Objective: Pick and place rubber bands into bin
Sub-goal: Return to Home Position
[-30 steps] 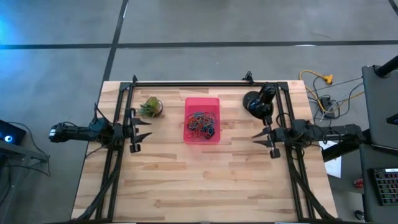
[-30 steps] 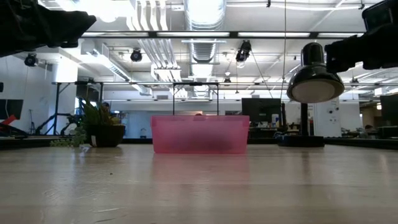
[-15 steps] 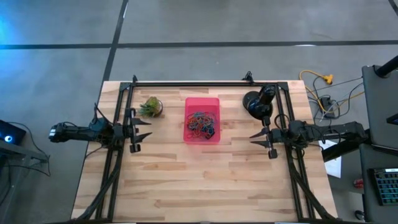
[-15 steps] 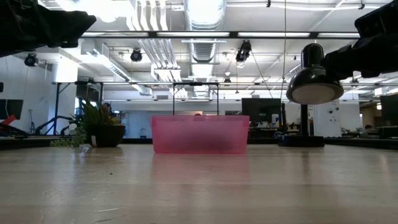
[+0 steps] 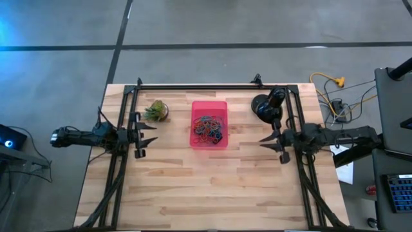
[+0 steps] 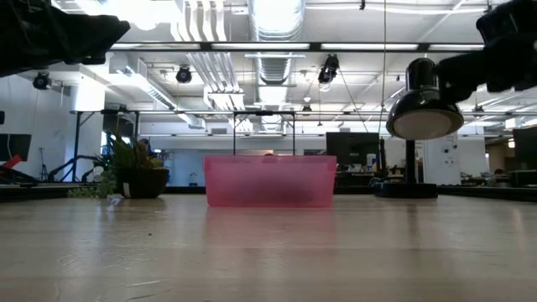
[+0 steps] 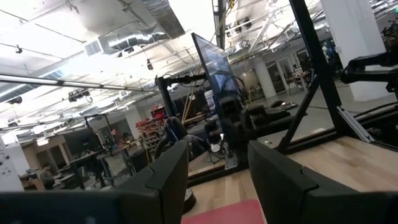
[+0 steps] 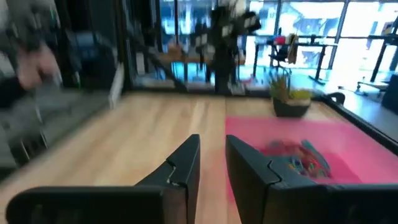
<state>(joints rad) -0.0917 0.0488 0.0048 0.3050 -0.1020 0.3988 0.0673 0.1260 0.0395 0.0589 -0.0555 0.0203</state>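
The wooden desk (image 5: pixel 212 187) is being left largely bare along its near half as both arms are being parked over its left and right edges. The pink bin (image 5: pixel 209 104) is being kept midway between those edges, nearer the edge that is carrying the black crossbar (image 5: pixel 212 86). It is being flanked by a black lamp (image 5: pixel 267 106) toward the right edge and a small potted plant (image 5: pixel 156 111) toward the left. The left hand (image 5: pixel 154 135) is being held released and empty above the left edge, apart from the plant. The right hand (image 5: pixel 270 147) is likewise being held parted and empty above the right edge, just beside the lamp. The rubber bands (image 5: pixel 208 129) are being held in a many-coloured heap inside the bin, and none is being seen loose on the wood.

The homing step is judged best done by each arm being drawn outward and kept high, away from the bin's walls. The lamp head is being judged the nearest hazard for the right arm. Open room is being offered by the bare boards toward the near edge.
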